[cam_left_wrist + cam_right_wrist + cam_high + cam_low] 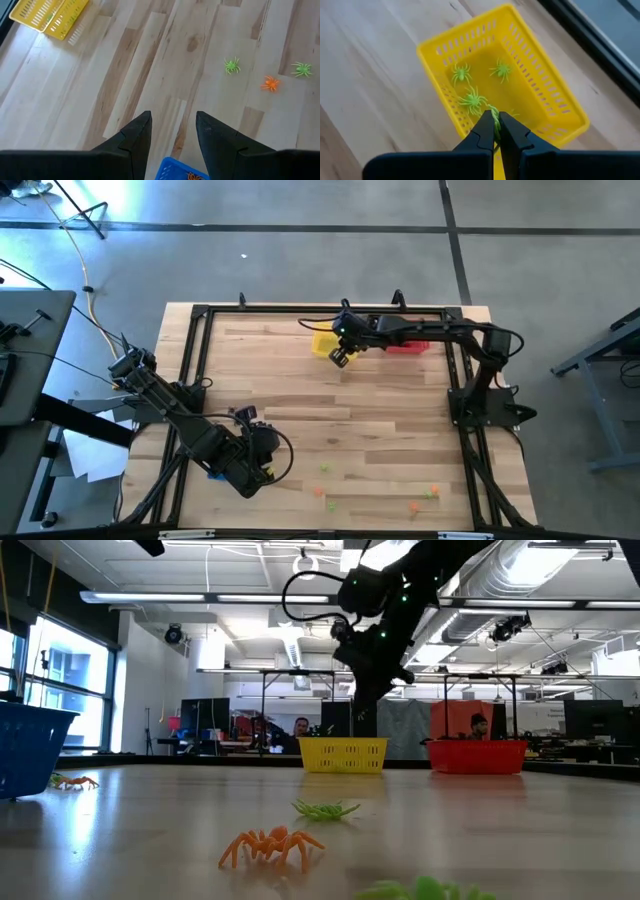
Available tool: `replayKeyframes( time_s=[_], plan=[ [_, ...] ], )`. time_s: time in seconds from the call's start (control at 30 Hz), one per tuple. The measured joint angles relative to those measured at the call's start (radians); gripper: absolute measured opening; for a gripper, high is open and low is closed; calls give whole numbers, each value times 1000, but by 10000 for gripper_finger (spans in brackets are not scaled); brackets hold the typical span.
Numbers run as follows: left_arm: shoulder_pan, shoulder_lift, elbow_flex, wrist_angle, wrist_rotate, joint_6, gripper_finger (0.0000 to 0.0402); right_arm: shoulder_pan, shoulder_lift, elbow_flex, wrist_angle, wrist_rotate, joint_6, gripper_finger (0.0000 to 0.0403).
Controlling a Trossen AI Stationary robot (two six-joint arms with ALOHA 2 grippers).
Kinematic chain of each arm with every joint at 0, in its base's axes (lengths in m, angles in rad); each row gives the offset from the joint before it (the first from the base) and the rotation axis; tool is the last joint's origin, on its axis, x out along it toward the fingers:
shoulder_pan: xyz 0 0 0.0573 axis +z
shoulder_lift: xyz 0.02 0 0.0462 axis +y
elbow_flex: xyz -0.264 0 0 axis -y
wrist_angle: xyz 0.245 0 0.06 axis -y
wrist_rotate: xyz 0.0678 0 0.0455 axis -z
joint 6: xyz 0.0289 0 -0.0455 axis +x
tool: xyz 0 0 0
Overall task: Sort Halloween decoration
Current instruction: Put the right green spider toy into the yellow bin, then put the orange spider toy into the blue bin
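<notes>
The decorations are tiny plastic spiders. Four light green ones (471, 100) lie inside the yellow mesh basket (555, 107) at the table's far side. My right gripper (496, 124) hangs over that basket's near wall, shut on another light green spider. On the near part of the table lie loose green spiders (231, 65) and orange spiders (270, 83), also seen close up in the low view as a green spider (325, 809) and an orange spider (270, 845). My left gripper (172, 125) is open above the blue basket (172, 170) near the left edge, touching nothing. My right gripper pinches a light green spider (495, 116) between its two fingertips, coming from above and pointing down. Only a sliver of green shows between the fingers. The spider is lifted clear, above the yellow basket's near wall.
A red basket (405, 347) stands right of the yellow basket (325, 342) along the far edge. The blue basket (30, 745) holds an orange spider (192, 176), and another orange spider (75, 781) lies beside it. Bare wood spans the table's middle. People sit in the room beyond.
</notes>
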Motion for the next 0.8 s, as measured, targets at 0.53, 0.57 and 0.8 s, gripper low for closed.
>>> replayKeyframes(
  time_s=[0.53,0.57,0.8],
  plan=[
    [0,0,0,0,-2,-1,142,-2,24,0,3,-18,-20,95],
    [0,0,0,0,-2,-1,142,-2,24,0,3,-18,-24,109],
    [0,0,0,-1,-2,-1,142,-2,23,21,-61,-33,-26,164]
  ],
)
